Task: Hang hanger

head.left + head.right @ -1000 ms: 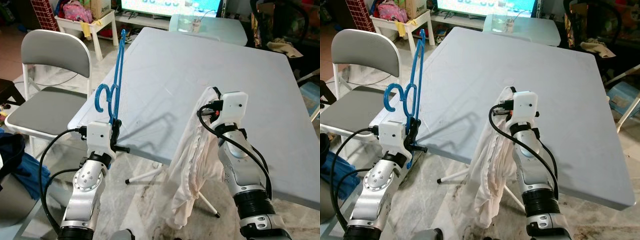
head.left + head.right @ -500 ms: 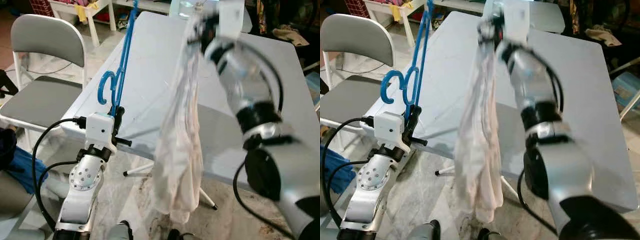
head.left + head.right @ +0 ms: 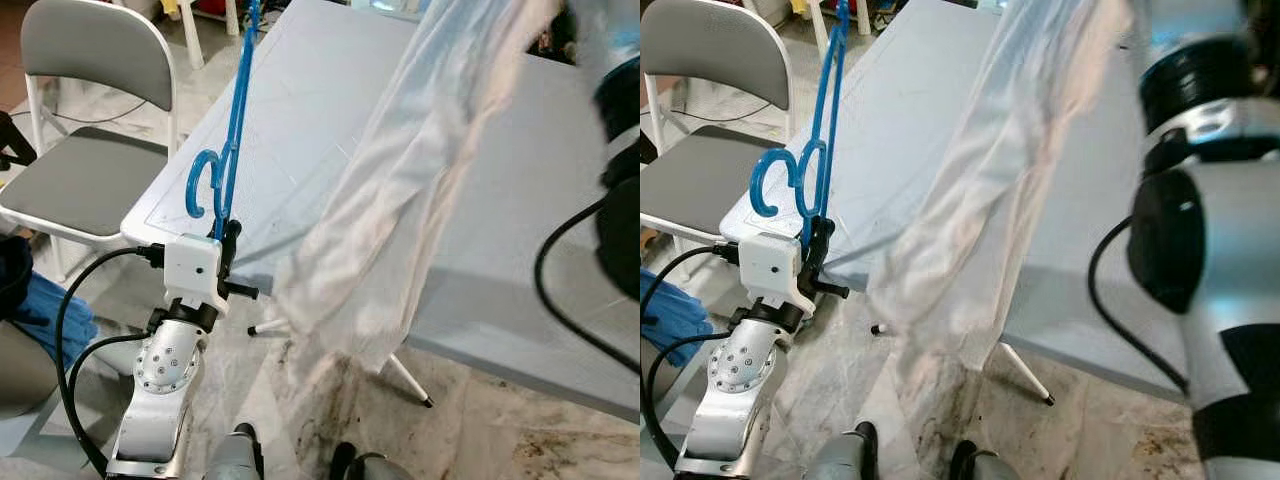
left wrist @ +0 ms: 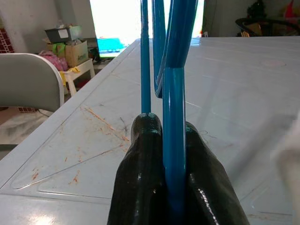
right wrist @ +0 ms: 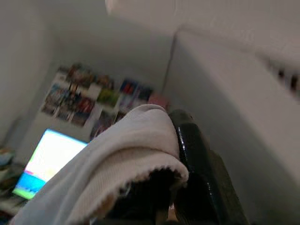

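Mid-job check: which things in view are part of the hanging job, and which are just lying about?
Part of the job:
- blue hanger, clamped in the left gripper
- white garment, held up over the table by the right gripper

Just lying about:
- grey table
- grey folding chair
- blue cloth draped over a grey container near the chair

Head stereo pair downward over shared table (image 3: 330, 110); wrist cameras close along fingers (image 4: 140, 187).
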### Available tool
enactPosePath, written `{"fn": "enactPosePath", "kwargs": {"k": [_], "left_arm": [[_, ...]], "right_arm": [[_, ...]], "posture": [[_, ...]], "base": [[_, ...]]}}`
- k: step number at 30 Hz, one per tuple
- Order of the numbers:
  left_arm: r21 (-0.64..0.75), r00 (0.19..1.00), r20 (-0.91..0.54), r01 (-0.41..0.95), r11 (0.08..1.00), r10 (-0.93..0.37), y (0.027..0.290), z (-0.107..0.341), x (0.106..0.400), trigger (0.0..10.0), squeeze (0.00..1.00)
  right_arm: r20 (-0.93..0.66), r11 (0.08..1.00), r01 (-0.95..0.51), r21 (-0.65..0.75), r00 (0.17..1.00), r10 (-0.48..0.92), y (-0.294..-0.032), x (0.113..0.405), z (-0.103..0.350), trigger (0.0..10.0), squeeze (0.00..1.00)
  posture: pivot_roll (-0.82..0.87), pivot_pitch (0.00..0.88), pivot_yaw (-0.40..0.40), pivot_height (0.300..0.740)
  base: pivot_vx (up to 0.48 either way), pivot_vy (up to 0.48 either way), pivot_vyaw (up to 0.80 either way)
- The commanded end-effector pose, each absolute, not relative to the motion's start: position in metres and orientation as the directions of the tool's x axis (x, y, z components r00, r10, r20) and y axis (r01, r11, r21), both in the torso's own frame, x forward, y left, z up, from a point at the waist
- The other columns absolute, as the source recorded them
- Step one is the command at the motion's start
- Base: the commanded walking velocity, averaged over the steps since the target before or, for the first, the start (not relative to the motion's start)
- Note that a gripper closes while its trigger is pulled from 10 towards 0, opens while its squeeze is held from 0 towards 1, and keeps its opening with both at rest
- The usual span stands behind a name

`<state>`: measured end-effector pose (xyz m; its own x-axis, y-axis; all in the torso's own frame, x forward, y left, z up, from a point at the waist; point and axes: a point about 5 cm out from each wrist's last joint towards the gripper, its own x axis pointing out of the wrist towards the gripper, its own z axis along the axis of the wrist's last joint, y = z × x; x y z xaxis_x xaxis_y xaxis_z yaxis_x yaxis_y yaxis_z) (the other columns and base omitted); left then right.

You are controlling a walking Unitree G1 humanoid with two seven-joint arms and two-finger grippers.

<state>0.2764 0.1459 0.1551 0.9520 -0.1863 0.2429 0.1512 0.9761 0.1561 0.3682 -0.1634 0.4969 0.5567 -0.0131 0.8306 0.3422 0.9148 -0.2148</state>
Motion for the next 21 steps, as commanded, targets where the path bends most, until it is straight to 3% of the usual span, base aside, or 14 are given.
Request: {"fn": "enactPosePath", "kwargs": {"k": [1, 3, 4, 7, 8, 10, 11, 15, 21], "left_arm": [[0.151, 0.965, 0.183, 0.163, 0.975, -0.190, 0.142, 0.144, 0.276, 10.0, 0.00], [0.150, 0.965, 0.183, 0.163, 0.975, -0.189, 0.142, 0.144, 0.276, 10.0, 0.00], [0.147, 0.965, 0.180, 0.167, 0.975, -0.192, 0.140, 0.142, 0.275, 10.0, 0.00], [0.147, 0.965, 0.179, 0.167, 0.975, -0.193, 0.140, 0.142, 0.275, 10.0, 0.00], [0.144, 0.964, 0.178, 0.174, 0.974, -0.199, 0.139, 0.141, 0.275, 10.0, 0.00], [0.144, 0.963, 0.177, 0.177, 0.974, -0.201, 0.138, 0.141, 0.275, 10.0, 0.00], [0.144, 0.963, 0.177, 0.178, 0.974, -0.202, 0.138, 0.141, 0.275, 10.0, 0.00], [0.142, 0.961, 0.175, 0.189, 0.972, -0.212, 0.137, 0.141, 0.278, 10.0, 0.00], [0.142, 0.956, 0.173, 0.214, 0.966, -0.237, 0.134, 0.140, 0.280, 10.0, 0.00]], "right_arm": [[0.835, 0.901, 0.352, -0.255, 0.550, 0.022, -0.164, 0.369, 0.492, 10.0, 0.00], [0.796, 0.902, 0.314, -0.295, 0.603, 0.050, -0.163, 0.378, 0.475, 10.0, 0.00], [0.686, 0.922, 0.189, -0.339, 0.720, 0.105, -0.160, 0.397, 0.434, 10.0, 0.00], [0.624, 0.915, 0.128, -0.383, 0.766, 0.154, -0.156, 0.404, 0.410, 10.0, 0.00], [0.489, 0.891, -0.007, -0.455, 0.834, 0.256, -0.148, 0.414, 0.357, 10.0, 0.26], [0.424, 0.877, -0.072, -0.475, 0.854, 0.300, -0.146, 0.416, 0.332, 10.0, 0.26], [0.392, 0.877, -0.117, -0.467, 0.861, 0.324, -0.146, 0.416, 0.321, 10.0, 1.00], [0.286, 0.845, -0.274, -0.459, 0.855, 0.433, -0.148, 0.413, 0.286, 10.0, 1.00], [0.226, 0.778, -0.379, -0.500, 0.810, 0.540, -0.156, 0.408, 0.283, 10.0, 1.00]], "posture": [[0.33, 0.227, -0.122, 0.740], [0.33, 0.227, -0.121, 0.740], [0.33, 0.229, -0.120, 0.740], [0.33, 0.229, -0.119, 0.740], [0.33, 0.229, -0.115, 0.740], [0.32, 0.228, -0.114, 0.740], [0.32, 0.228, -0.110, 0.740], [0.31, 0.226, -0.102, 0.740], [0.28, 0.217, -0.094, 0.740]], "base": [[0.000, 0.000, 0.00], [0.000, 0.000, 0.00], [0.000, 0.000, 0.00], [0.000, 0.000, 0.00], [0.000, 0.000, 0.00], [0.000, 0.000, 0.00], [0.000, 0.000, 0.00], [0.000, 0.000, 0.00], [0.000, 0.000, 0.00]]}}
